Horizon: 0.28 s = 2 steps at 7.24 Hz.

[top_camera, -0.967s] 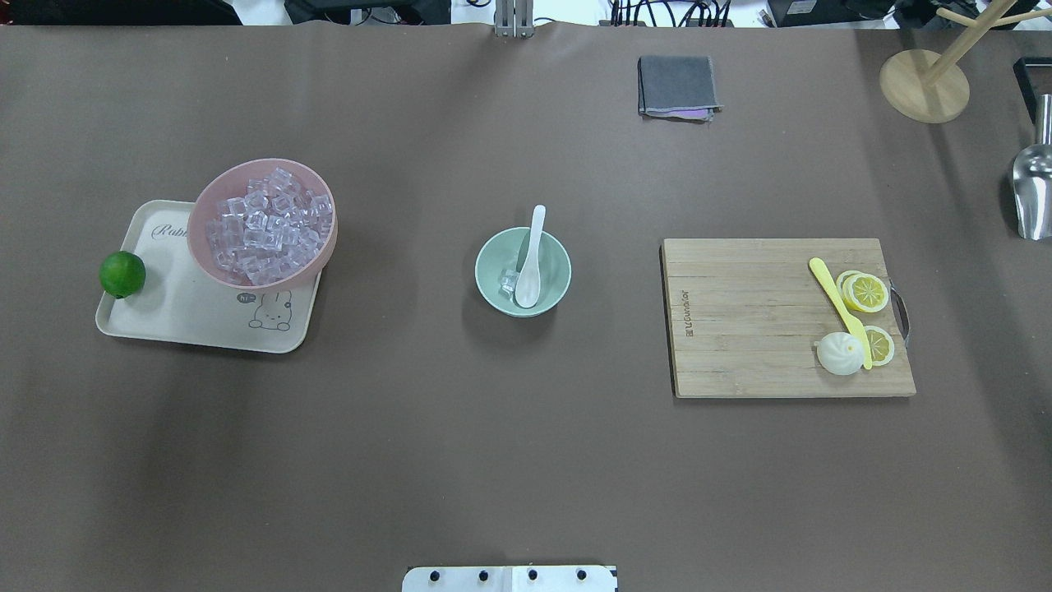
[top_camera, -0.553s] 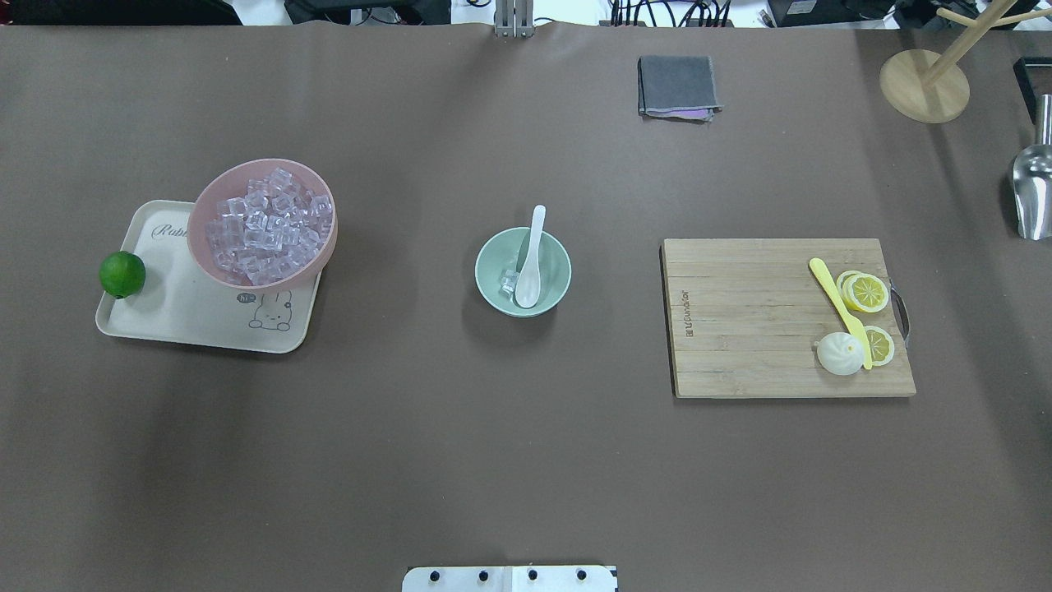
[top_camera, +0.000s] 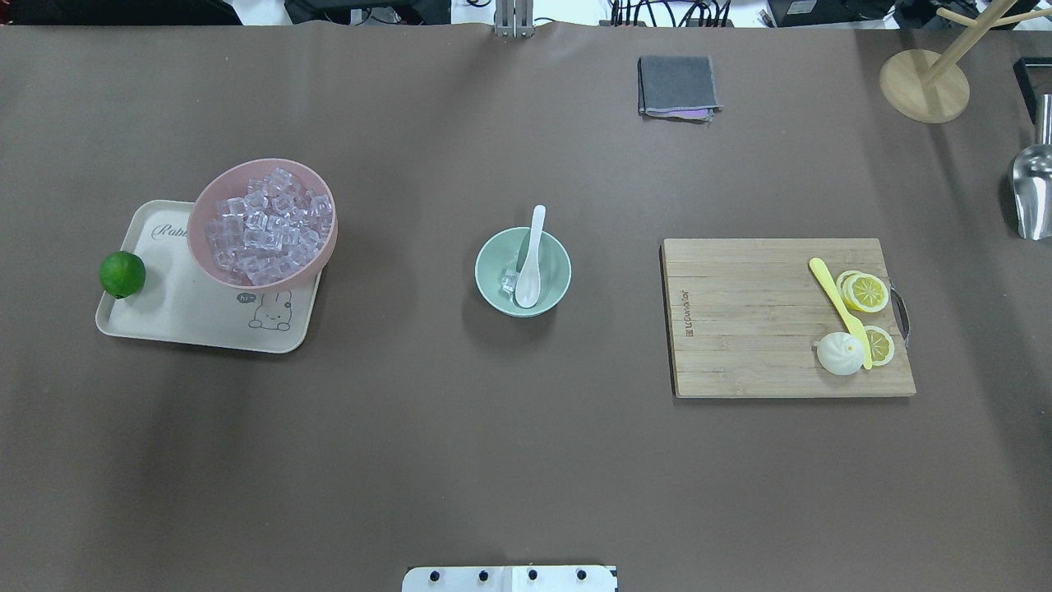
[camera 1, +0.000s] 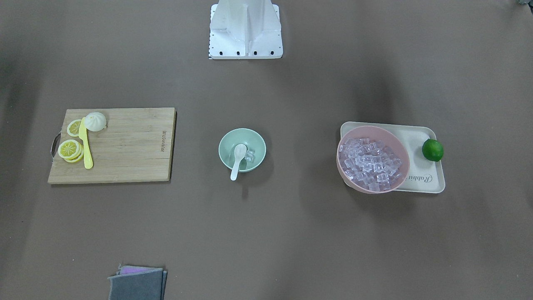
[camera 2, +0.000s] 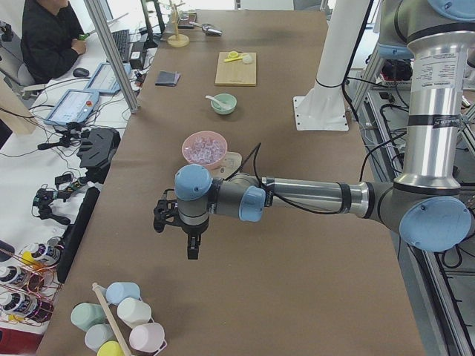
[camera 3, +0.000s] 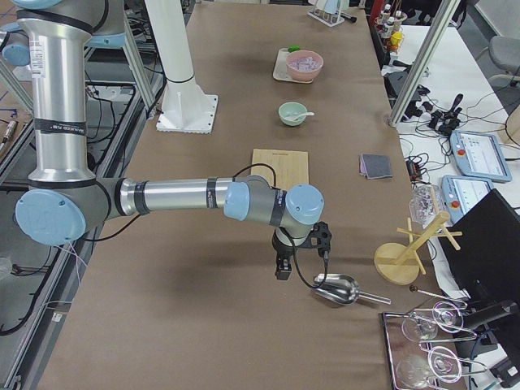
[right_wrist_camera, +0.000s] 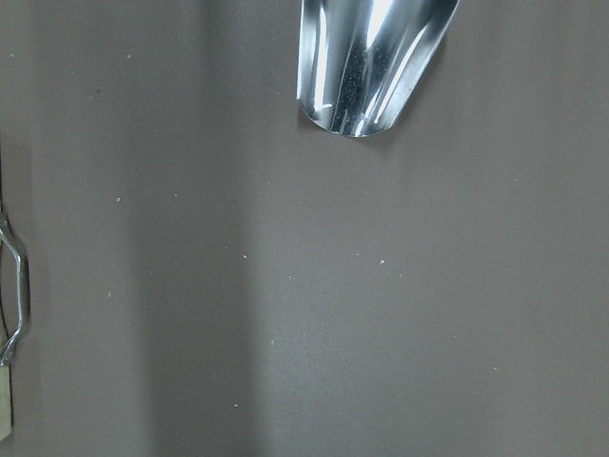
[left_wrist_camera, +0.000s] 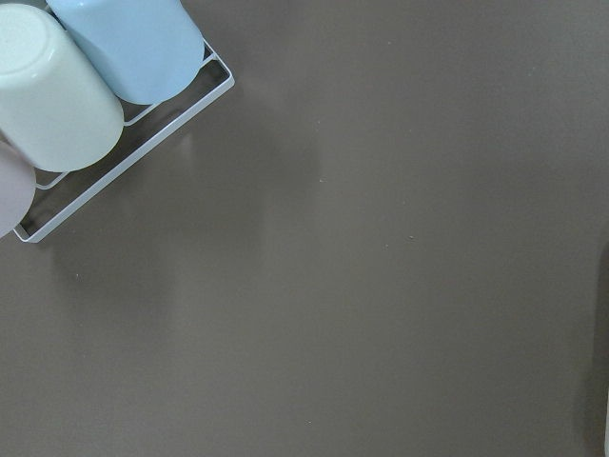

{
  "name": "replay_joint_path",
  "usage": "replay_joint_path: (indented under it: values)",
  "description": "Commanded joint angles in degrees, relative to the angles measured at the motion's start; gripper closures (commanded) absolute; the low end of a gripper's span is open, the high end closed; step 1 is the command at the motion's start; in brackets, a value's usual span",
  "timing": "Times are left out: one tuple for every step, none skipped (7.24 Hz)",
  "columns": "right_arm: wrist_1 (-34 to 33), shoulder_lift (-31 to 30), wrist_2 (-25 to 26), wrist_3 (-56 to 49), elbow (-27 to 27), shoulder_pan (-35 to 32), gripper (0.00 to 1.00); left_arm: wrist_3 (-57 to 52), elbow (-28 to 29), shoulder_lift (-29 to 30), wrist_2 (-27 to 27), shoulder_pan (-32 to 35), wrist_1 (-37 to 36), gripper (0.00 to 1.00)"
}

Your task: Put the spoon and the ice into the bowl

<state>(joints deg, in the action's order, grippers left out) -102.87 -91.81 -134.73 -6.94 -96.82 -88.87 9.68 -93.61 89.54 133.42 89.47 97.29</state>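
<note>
- Comparing with the preceding second shows no change on the worktop point(top_camera: 526, 460): the spoon point(top_camera: 530, 263) lies in the bowl point(top_camera: 486, 251), its scoop beside one ice point(top_camera: 509, 281) cube and its handle over the rim away from the robot.
- Both items appear placed; the task is judged complete.
- The left arm reaches out level, with the left end effector point(camera 2: 192, 248) pointing down near the cups point(left_wrist_camera: 57, 95), well apart from the bowl.
- The right end effector point(camera 3: 282, 266) hangs just beside the scoop point(right_wrist_camera: 371, 57).
- Whether either end effector is released or clenched cannot be told.

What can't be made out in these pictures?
- Left claw, right claw: only in side views, small; open or shut unclear.
- Ice in bowl: count unclear overhead; too small, glassy.
- Metal scoop: cut off by overhead view's right edge.
</note>
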Motion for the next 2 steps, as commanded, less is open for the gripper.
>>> replay_joint_path:
  values:
    - [0.0,0.0,0.0,0.0,-0.1,0.0,0.0,0.0,0.0,0.0,0.0,0.0,0.0,0.02]
    - [0.0,0.1,0.0,0.0,0.0,0.0,0.0,0.0,0.0,0.1,0.0,0.0,0.0,0.02]
